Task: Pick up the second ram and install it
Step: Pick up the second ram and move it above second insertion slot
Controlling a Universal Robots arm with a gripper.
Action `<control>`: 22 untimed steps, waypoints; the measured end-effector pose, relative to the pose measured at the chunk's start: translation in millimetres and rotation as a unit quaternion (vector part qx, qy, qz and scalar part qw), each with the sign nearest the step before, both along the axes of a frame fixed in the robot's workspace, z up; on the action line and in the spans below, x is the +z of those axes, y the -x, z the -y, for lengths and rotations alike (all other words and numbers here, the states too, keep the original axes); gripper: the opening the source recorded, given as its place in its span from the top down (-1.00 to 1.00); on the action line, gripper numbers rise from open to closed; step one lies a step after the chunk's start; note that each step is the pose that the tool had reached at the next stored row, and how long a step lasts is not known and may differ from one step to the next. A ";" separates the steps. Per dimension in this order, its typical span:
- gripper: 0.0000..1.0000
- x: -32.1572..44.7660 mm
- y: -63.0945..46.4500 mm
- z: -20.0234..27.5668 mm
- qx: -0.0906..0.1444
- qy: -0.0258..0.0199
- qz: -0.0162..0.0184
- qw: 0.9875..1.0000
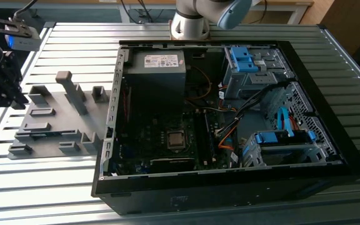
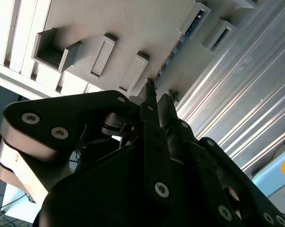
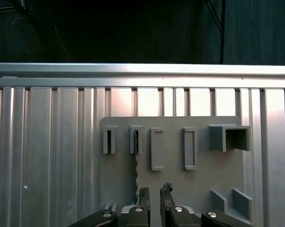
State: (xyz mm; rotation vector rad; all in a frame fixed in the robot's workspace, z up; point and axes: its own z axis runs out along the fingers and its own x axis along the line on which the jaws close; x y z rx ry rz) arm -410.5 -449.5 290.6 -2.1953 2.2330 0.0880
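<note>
The second ram [image 3: 136, 171] stands on edge in the grey holder plate [image 3: 204, 189], a thin dark strip running from a slotted block toward my gripper. In the second wrist view the ram [image 2: 176, 47] shows as a dark edge with small chips. In the first wrist view my gripper [image 3: 155, 193] hovers over the plate, just beside the near end of the ram and apart from it. Its fingers [image 3: 144, 195] are slightly open with only bare plate between them. In the exterior view my gripper [image 1: 17, 101] hangs at the far left, by the holder plate [image 1: 95, 122].
An open computer case [image 1: 230, 183] lies to the exterior view's right of the holder plate, with the motherboard [image 1: 167, 140], power supply [image 1: 158, 65] and blue drive cages [image 1: 280, 138] inside. Several grey blocks [image 3: 190, 149] rise from the plate. Everything rests on a slatted aluminium table [image 1: 42, 187].
</note>
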 end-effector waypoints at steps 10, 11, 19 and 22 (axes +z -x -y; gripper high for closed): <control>0.53 -6.1 0.0 3.5 -0.001 0.000 0.001 1.000; 0.53 -7.0 0.0 3.7 -0.001 0.001 0.001 1.000; 0.53 -17.8 0.2 4.6 -0.001 0.001 0.000 1.000; 0.53 -22.2 0.1 5.1 -0.001 0.001 0.000 1.000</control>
